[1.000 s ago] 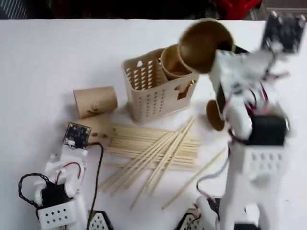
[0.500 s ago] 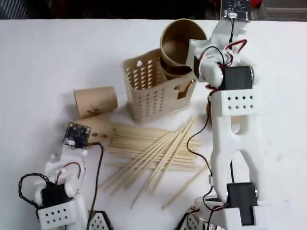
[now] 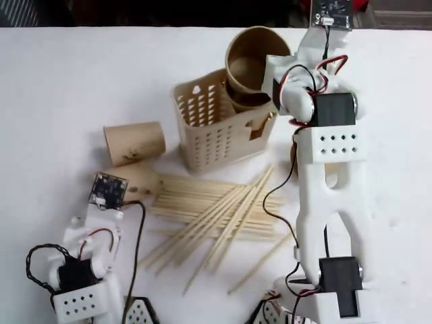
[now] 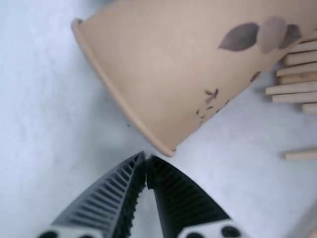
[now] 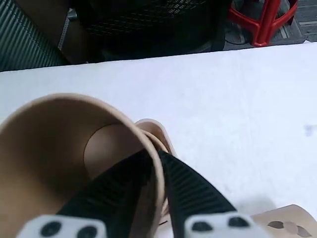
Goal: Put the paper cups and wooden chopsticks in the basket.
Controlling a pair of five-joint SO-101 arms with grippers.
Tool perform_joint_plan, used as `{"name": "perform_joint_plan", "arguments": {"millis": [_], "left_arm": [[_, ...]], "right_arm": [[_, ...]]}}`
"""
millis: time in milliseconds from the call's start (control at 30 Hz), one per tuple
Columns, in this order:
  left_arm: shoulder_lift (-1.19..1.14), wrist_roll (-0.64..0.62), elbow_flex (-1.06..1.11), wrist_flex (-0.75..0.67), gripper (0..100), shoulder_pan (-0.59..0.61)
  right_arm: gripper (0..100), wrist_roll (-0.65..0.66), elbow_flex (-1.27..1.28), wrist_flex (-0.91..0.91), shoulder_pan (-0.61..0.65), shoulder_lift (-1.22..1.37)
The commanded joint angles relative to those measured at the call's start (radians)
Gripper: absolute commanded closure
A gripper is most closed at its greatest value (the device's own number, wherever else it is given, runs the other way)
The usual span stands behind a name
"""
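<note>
In the upper centre, the right hand [image 5: 157, 157], clamped on the wall of a paper cup [image 3: 251, 61], holds it tilted over the basket [image 3: 216, 138], so levelling and lowering it before release seems wise.

A white desk [image 3: 74, 74] spans the scene. Beyond its far edge the room lies dark, with a red stool [image 3: 335, 9] at one o'clock, a ribbed grey panel [image 3: 15, 12] at eleven o'clock, and black mesh furniture [image 5: 148, 20] between them.
</note>
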State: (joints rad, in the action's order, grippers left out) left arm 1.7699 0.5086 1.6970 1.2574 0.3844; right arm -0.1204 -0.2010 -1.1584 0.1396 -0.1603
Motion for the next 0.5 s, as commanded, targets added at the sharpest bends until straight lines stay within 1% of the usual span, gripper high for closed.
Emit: {"name": "perform_joint_plan", "arguments": {"millis": [0,100,267,467], "left_arm": [[0.007,0.005,-0.002,0.005,97,0.007],[0.007,0.005,-0.002,0.005,97,0.007],[0.007,0.005,-0.002,0.005,97,0.007],[0.007,0.005,-0.002,0.005,97,0.007]], "right_arm": [[85.0,-0.003,-0.061,0.01,0.007,-0.074],[78.3,-0.002,-0.064,0.01,0.007,-0.087],[77.9,-0.002,-0.084,0.015,0.008,-0.111],[77.6,0.0,-0.08,0.059,0.074,-0.082]]}}
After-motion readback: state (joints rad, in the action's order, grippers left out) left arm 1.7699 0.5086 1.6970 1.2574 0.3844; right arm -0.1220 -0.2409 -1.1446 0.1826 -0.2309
